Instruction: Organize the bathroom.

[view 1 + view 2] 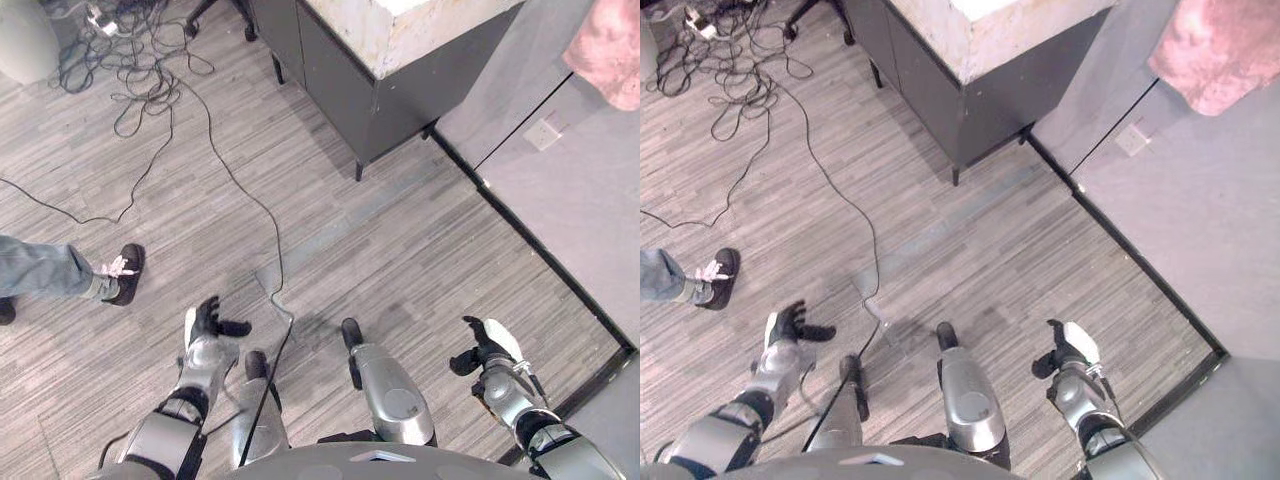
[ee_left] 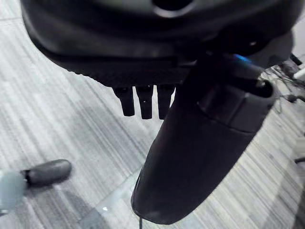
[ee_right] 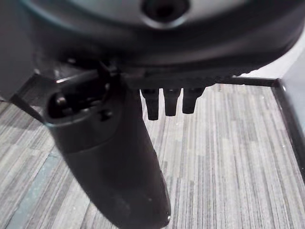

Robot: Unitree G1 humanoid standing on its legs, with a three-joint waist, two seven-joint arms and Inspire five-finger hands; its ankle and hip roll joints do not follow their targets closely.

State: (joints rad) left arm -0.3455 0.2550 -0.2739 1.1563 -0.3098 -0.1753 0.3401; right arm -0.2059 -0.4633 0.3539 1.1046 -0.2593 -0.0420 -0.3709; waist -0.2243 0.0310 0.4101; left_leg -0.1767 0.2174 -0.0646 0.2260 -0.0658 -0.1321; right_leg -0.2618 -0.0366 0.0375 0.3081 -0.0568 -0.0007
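My left hand (image 1: 205, 325) hangs low over the grey wood-look floor, open, with its thumb (image 2: 200, 157) spread out and nothing in it. On the other side my right hand (image 1: 487, 348), which has a white cover on its back, is also open and empty, close to the black baseboard (image 1: 545, 255). A pink towel (image 1: 1218, 48) hangs on the grey wall at the far right. A dark cabinet (image 1: 372, 95) with a pale stone top stands ahead, well beyond both hands.
A person's leg in jeans and a dark shoe (image 1: 125, 272) stand on the floor to the left. A tangle of loose cables (image 1: 130, 60) lies at the far left. A wall outlet (image 1: 543, 133) sits low on the grey wall.
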